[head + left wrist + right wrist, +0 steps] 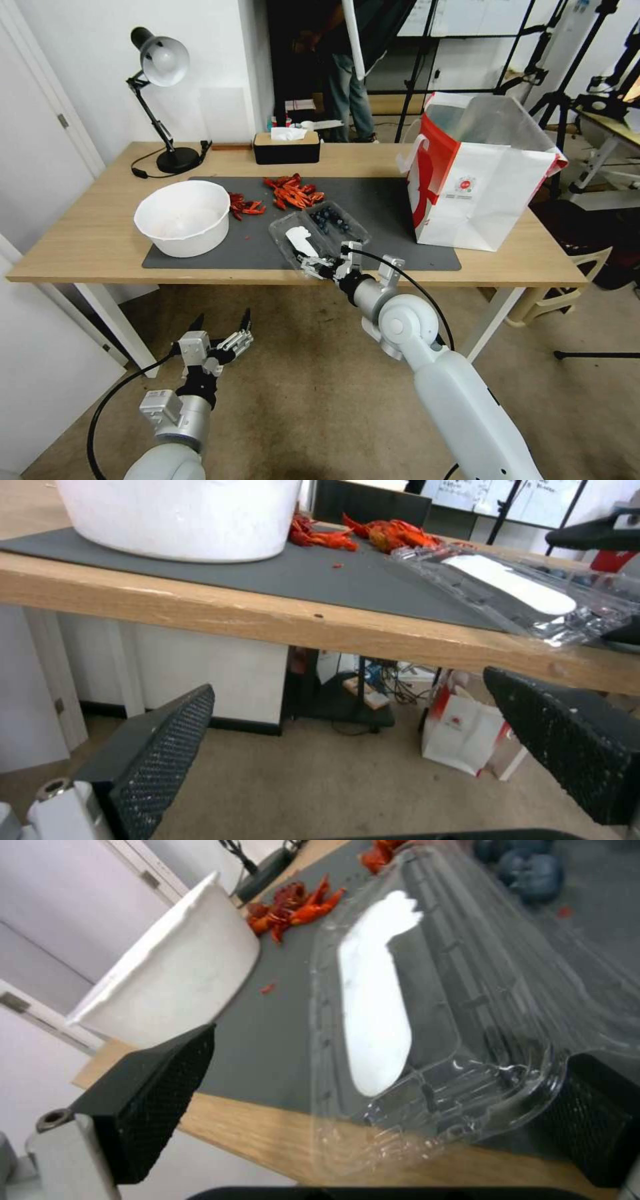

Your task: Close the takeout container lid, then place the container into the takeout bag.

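Left gripper [220, 331] hangs open in front of the table [80, 233]. Right gripper [325, 263], jaws spread, brackets the lid [298, 242] at the table's front edge. Takeout container [319, 230] lies open on the mat; takeout bag [477, 177] stands apart. Nothing done yet.

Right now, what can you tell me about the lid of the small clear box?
The lid is thin clear plastic with ribbed walls and an oblong white label. It lies flung open on the grey mat, hinged to the takeout container that holds dark blueberries. Its free end juts over the table front edge. The right claw, open, has a finger at each side of that end; whether they touch is unclear.
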